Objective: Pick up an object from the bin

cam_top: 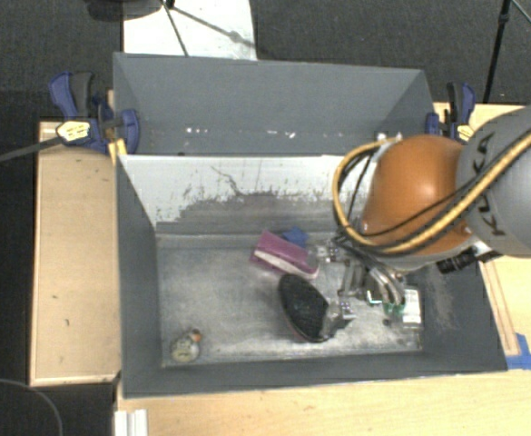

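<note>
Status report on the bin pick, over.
Claw low beside black oval object, bin centre. Pink block close behind it. Small round item far off, near-left corner.

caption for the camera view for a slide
Arm's claw low in the grey bin beside a black oval object, pink block behind it, small round bit in the lower-left corner

Pink-purple block (pixel 285 254) lying mid-back, blue piece (pixel 294 238) touching behind it. Small round thing (pixel 186 345) front-left, well apart from the rest. White-green item (pixel 411 309) at right, partly hidden.
</note>
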